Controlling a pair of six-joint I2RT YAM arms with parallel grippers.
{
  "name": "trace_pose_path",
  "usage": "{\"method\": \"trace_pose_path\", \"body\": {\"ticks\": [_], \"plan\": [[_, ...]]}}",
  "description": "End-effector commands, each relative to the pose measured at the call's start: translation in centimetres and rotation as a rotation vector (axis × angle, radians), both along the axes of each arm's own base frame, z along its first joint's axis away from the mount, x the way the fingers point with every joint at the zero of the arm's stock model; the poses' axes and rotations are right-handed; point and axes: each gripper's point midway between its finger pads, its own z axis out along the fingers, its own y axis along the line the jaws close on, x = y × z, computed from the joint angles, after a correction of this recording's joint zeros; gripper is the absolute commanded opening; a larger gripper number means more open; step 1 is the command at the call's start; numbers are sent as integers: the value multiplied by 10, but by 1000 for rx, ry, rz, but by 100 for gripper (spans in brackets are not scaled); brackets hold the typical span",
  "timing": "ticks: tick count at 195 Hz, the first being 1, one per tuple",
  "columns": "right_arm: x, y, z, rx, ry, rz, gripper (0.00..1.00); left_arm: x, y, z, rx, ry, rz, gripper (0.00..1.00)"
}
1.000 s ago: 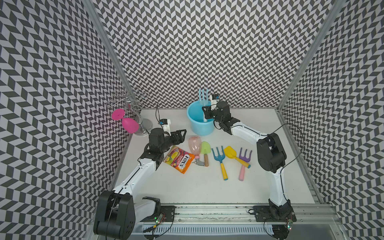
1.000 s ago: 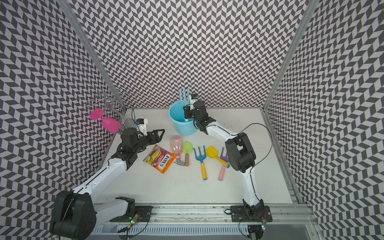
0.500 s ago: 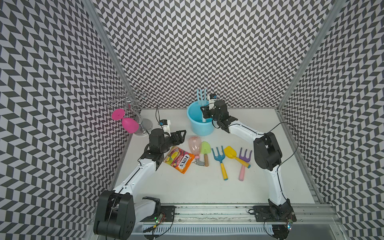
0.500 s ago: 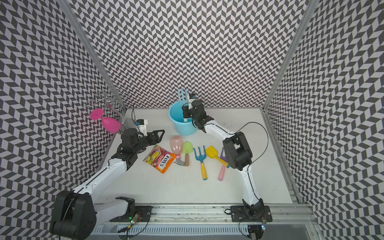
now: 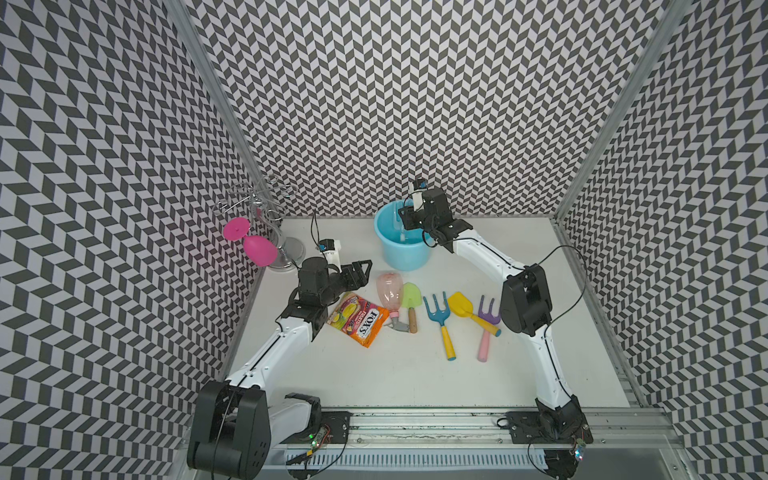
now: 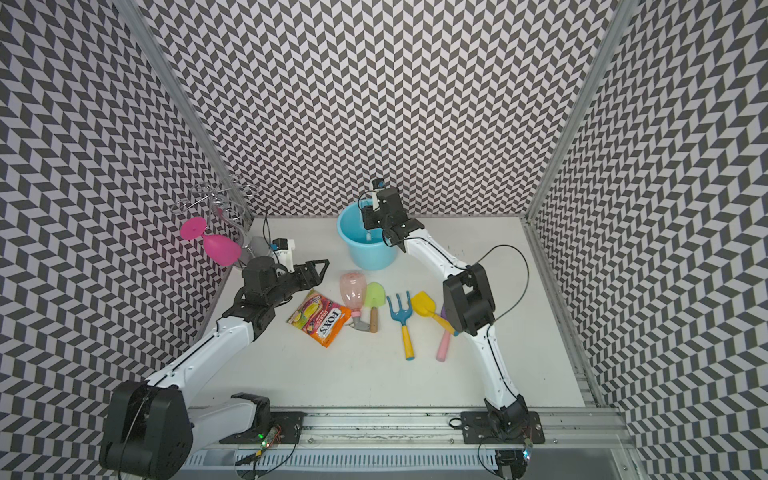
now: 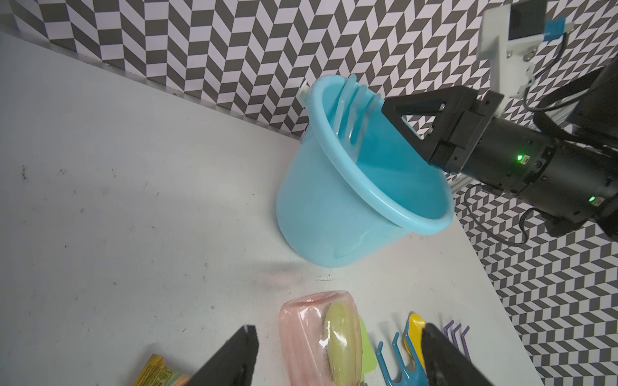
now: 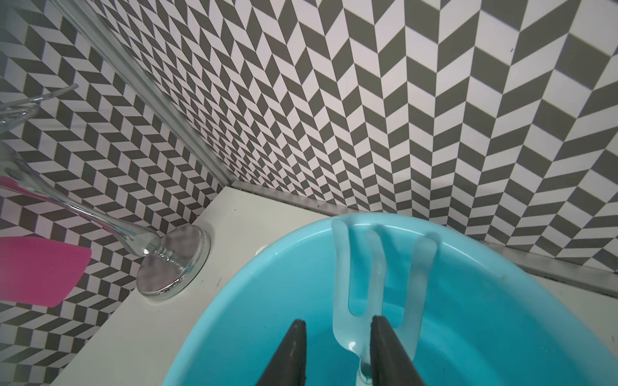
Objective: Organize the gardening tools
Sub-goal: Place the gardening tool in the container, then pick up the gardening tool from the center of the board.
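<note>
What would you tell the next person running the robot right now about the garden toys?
Right gripper: open, empty, over the light blue plastic bucket.
Left gripper: open, empty, hovering by the pink see-through spray bottle.
Done: the light blue plastic fork leans inside the bucket.
Left: on the white table lie the spray bottle, green trowel with brown handle, teal fork with yellow handle, yellow trowel with orange handle, purple fork with pink handle.
The orange candy bag beside the spray bottle is no tool.
</note>
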Motion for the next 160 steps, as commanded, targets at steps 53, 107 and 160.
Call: {"method": "trace_pose_path", "body": {"ticks": [53, 107, 160], "plan": [[-24, -14, 57, 13, -72, -7, 56, 1, 0, 13, 12, -42, 0, 81], [-62, -56, 111, 67, -115, -61, 61, -1, -5, 27, 35, -67, -39, 82], [-121, -110, 85, 111, 18, -95, 61, -21, -39, 15, 79, -13, -143, 82]]}}
